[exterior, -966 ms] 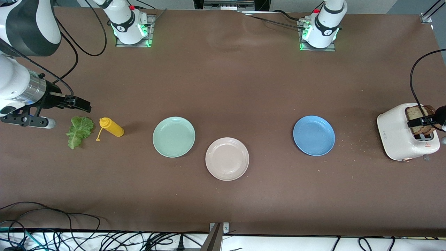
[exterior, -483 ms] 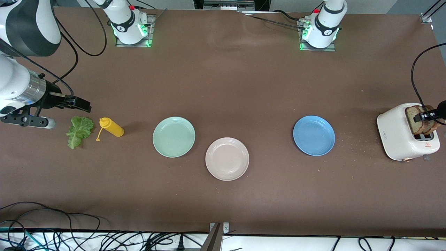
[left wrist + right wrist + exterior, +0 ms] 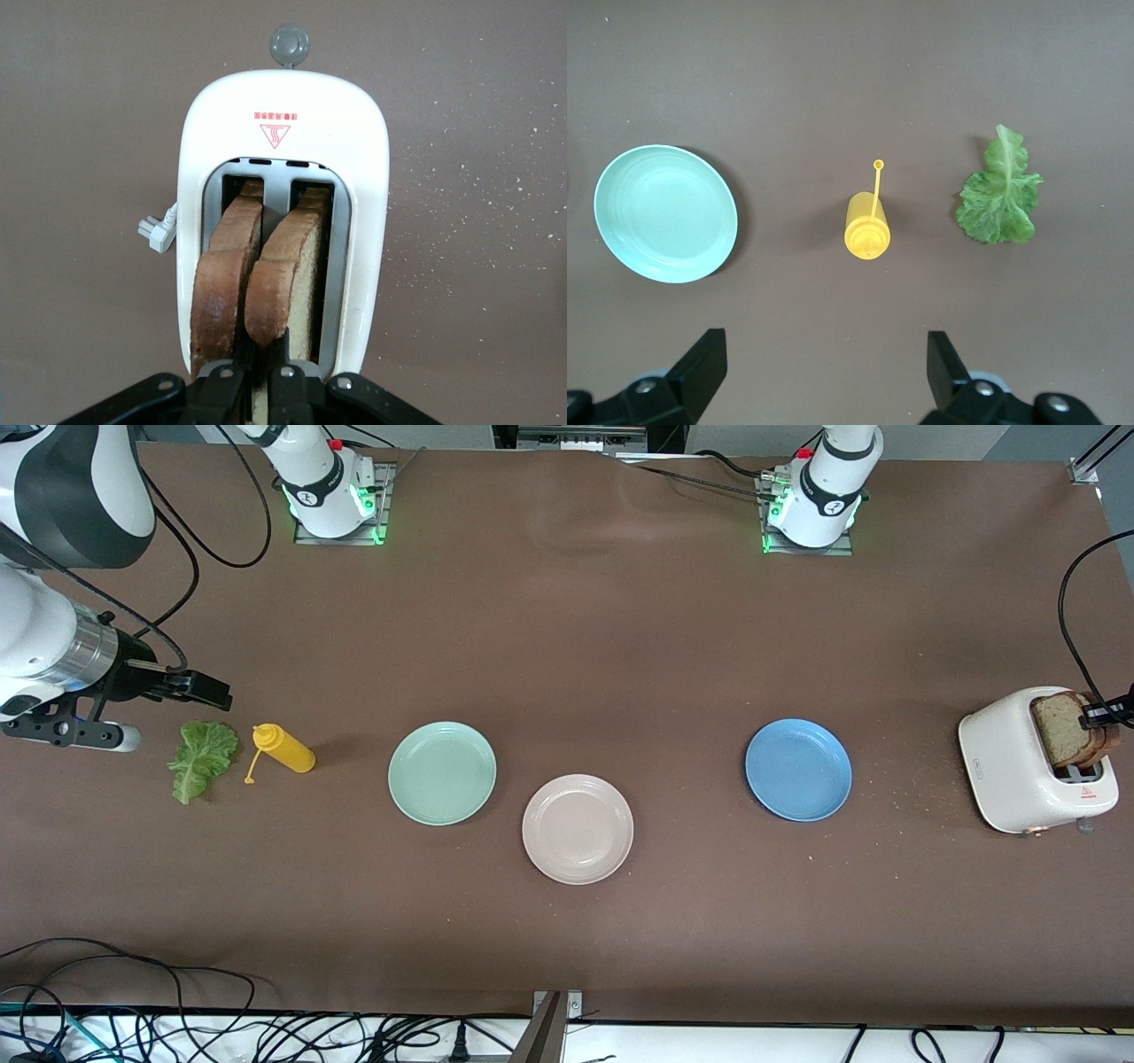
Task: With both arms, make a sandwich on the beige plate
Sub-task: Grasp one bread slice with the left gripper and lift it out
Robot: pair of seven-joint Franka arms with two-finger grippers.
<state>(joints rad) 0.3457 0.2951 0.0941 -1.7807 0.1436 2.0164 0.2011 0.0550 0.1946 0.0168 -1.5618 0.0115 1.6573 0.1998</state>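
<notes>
Brown matting covers the long surface (image 3: 567, 646), with both arm bases bolted along its edge farthest from the front camera and a tangle of cables hanging below its nearest edge.

At the left arm's end stands a white toaster (image 3: 1019, 766) with two slices of brown bread (image 3: 261, 274) upright in its slots. The left end effector (image 3: 1103, 713) sits over the toaster, and its fingers (image 3: 221, 390) are pinched narrow on the top edge of one bread slice (image 3: 1059, 726); the wrist view shows the black fingers clamped at the crust, though which of the two slices they grip is hard to tell there. Crumbs dot the matting between the toaster and a blue plate (image 3: 798, 770).

The beige plate (image 3: 578, 829) lies bare near the middle of the surface, nearer the front camera than the blue plate and the mint-green plate (image 3: 442, 772) on either side of it.

Toward the right arm's end, a yellow squeeze bottle (image 3: 283, 748) stands upright just beside a green lettuce leaf (image 3: 202, 758). The right end effector (image 3: 199, 688) hangs over the matting close to the lettuce, its fingers (image 3: 700, 367) spread wide and holding nothing; this arm waits.
</notes>
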